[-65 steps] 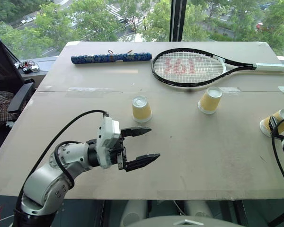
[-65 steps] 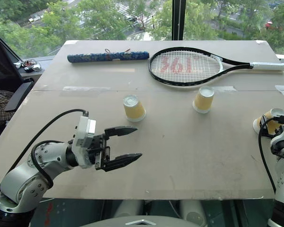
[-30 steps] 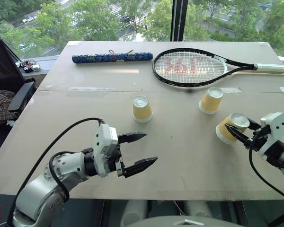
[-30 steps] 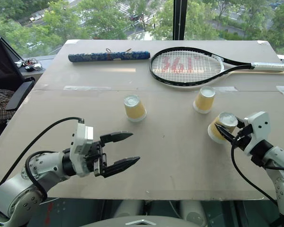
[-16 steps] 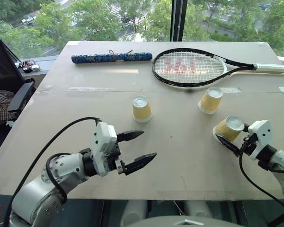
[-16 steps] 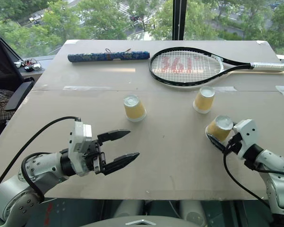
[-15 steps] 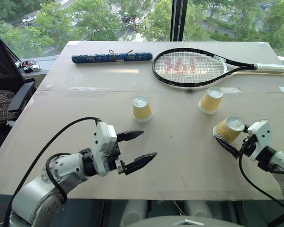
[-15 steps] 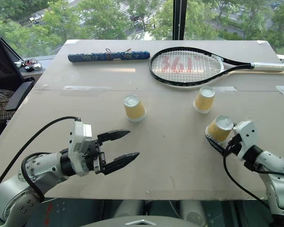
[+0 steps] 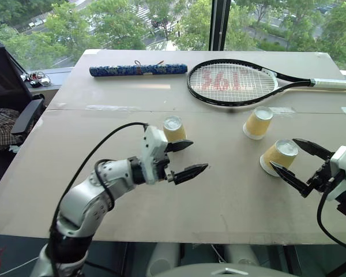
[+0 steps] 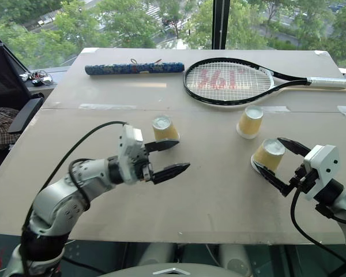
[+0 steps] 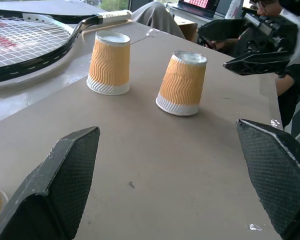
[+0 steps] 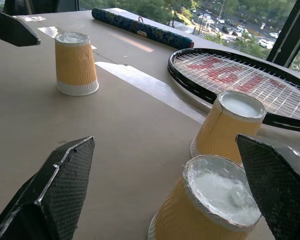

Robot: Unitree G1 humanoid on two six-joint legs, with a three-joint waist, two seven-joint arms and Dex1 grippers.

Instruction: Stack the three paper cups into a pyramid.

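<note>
Three paper cups stand upside down on the table: the left cup [image 9: 173,128], the middle cup [image 9: 258,123] by the racket, and the right cup [image 9: 275,160]. My right gripper [image 9: 282,152] is open, its fingers on either side of the right cup and clear of its walls. My left gripper [image 9: 199,154] is open and empty, just in front and to the right of the left cup, whose lower part its upper finger hides. In the left wrist view the middle cup [image 11: 109,62] and right cup [image 11: 182,82] stand ahead.
A tennis racket [image 9: 233,82] lies at the back right, close behind the middle cup. A blue patterned roll [image 9: 137,70] lies at the back left. A dark chair [image 9: 23,118] stands off the table's left edge. Windows rise beyond the far edge.
My right gripper has drawn back from the right cup, which now stands on the table. My left gripper has moved forward and to the right, up to the left cup.
</note>
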